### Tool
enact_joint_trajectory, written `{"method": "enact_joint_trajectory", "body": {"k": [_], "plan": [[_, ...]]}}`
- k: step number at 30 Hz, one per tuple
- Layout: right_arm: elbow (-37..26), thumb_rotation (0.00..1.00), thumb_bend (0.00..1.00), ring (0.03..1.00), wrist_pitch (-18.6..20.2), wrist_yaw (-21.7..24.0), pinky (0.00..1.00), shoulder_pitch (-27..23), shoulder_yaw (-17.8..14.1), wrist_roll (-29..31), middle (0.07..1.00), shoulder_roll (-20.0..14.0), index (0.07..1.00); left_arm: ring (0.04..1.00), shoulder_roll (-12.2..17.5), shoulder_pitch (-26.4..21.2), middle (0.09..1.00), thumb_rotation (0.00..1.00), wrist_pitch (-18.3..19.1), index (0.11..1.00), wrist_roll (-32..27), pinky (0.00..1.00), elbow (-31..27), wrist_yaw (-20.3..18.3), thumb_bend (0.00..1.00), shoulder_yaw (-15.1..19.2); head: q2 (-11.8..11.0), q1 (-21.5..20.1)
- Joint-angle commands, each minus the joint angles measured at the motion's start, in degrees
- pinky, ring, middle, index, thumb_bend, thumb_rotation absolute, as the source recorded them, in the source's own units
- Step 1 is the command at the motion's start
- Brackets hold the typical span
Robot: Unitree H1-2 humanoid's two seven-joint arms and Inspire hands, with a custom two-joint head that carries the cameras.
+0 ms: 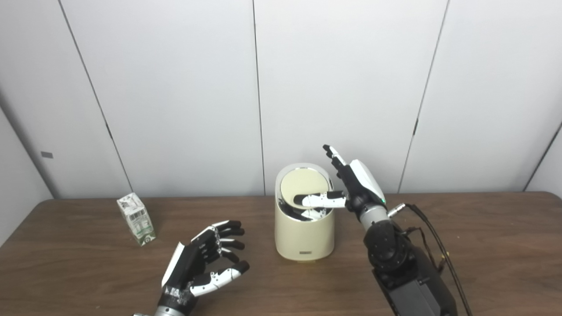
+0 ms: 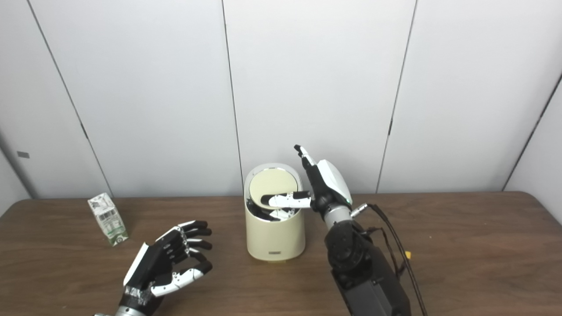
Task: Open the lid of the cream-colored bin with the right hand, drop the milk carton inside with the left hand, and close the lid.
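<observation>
The right hand (image 1: pixel 351 184) is at the lid (image 1: pixel 305 184) of the cream-colored bin (image 1: pixel 303 237), thumb over it. The milk carton (image 1: pixel 136 218) stands upright, up-left of the left hand (image 1: pixel 199 263), which hovers empty with fingers spread.

We read this as a lab test bay: plain white wall panels (image 1: pixel 342 87) with dark seams, one bare brown table (image 1: pixel 483 245), exposed cable (image 1: pixel 432 232) trailing off the robot's arm.
</observation>
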Motion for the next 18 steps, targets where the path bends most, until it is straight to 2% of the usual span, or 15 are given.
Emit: {"method": "enact_joint_trajectory", "body": {"k": [1, 8, 11, 18], "plan": [[-1.2, 0.41, 0.86, 0.921, -0.5, -0.5, 0.80, -3.7, 0.3, -1.6, 0.949, -0.6, 0.961, 0.649, 0.1, -1.5, 0.744, 0.10, -1.2, 0.783, -0.4, 0.52, -1.7, -0.1, 0.68, 0.0, 0.2, -0.1], [0.1, 0.41, 0.86, 0.903, 0.9, -0.8, 0.77, -4.8, 0.5, -3.2, 0.939, -0.9, 0.952, 0.651, 0.2, -1.2, 0.747, 0.11, -0.4, 0.785, -0.9, 0.52, -2.4, -0.2, 0.68, -0.1, 0.6, -0.2], [0.4, 0.42, 0.84, 0.909, 2.2, -0.5, 0.78, -5.0, 0.4, -3.5, 0.943, -1.1, 0.955, 0.648, 0.3, -1.2, 0.745, 0.11, -0.5, 0.783, -0.8, 0.51, -2.3, -0.3, 0.68, -0.2, 0.8, -0.2], [0.7, 0.41, 0.82, 0.861, 3.8, -0.5, 0.70, -4.7, 0.6, -4.7, 0.919, -1.6, 0.939, 0.646, 0.4, -0.9, 0.746, 0.10, 0.2, 0.784, -0.7, 0.51, -3.2, -0.2, 0.68, -0.3, 1.4, -0.3]]}}
